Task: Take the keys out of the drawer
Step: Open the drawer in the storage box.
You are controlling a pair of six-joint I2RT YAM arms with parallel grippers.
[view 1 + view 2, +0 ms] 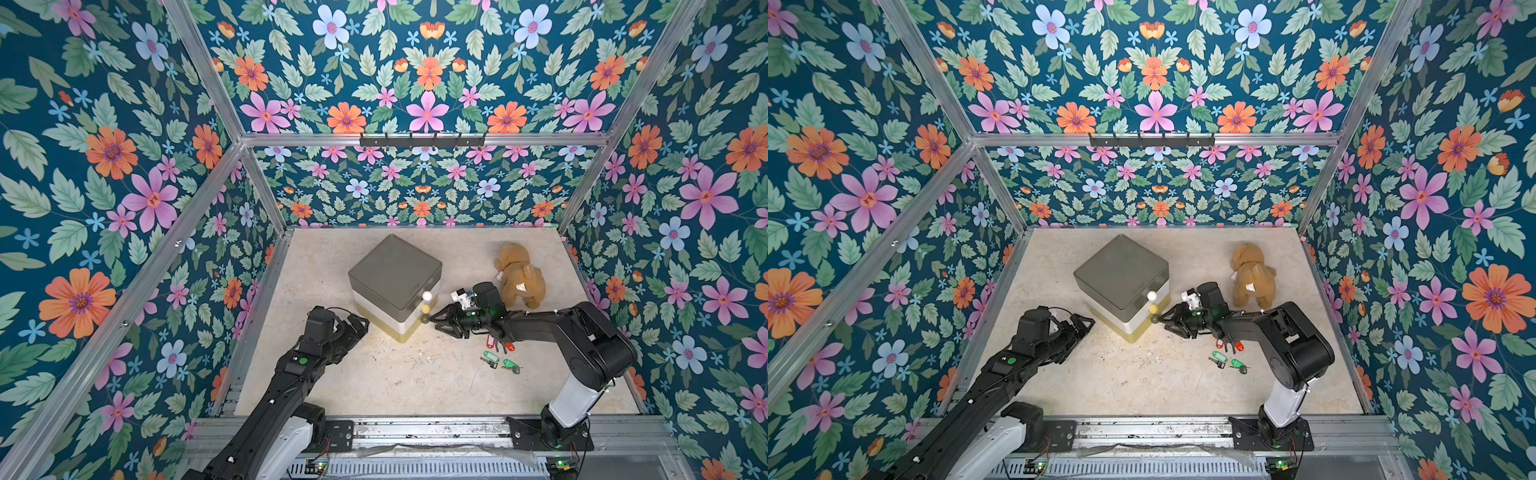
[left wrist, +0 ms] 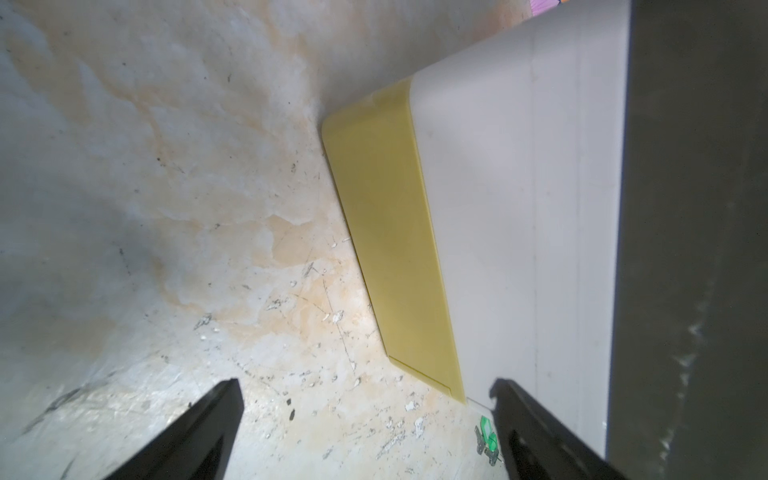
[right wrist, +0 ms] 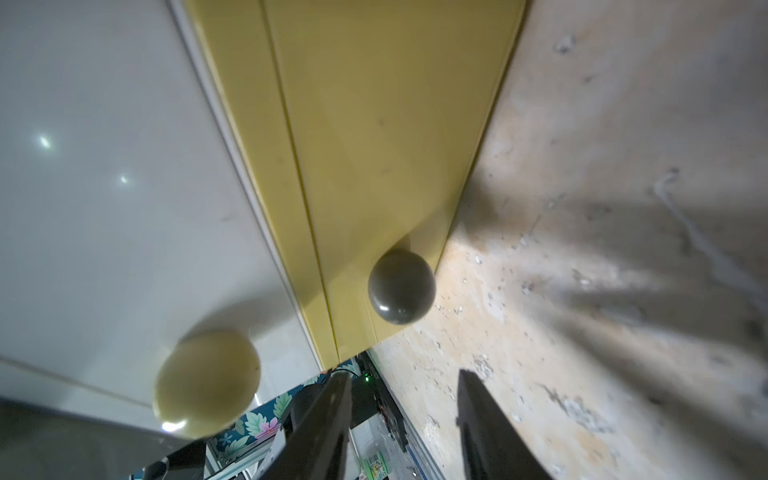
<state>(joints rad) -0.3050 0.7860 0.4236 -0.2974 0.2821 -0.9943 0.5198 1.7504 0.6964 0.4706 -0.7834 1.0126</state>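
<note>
Beside closed drawers [image 1: 395, 272], four keys [image 1: 491, 356]

Dark floral walls [image 1: 424, 75] are boxing in the cell, aluminium rails [image 1: 291, 139] running along edges. Black hook rack [image 1: 422, 142] is sitting on back rail; beige counter [image 1: 353, 382] is showing scuffs.

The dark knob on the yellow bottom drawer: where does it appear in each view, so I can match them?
Top view: dark knob, the lowest knob, just ahead of the right gripper.
Top view: same place, again just ahead of that gripper.
Left wrist: not in it.
Right wrist: on the yellow front, ahead of the gripper's open jaws.
Shared landmark: the yellow drawer.
</note>
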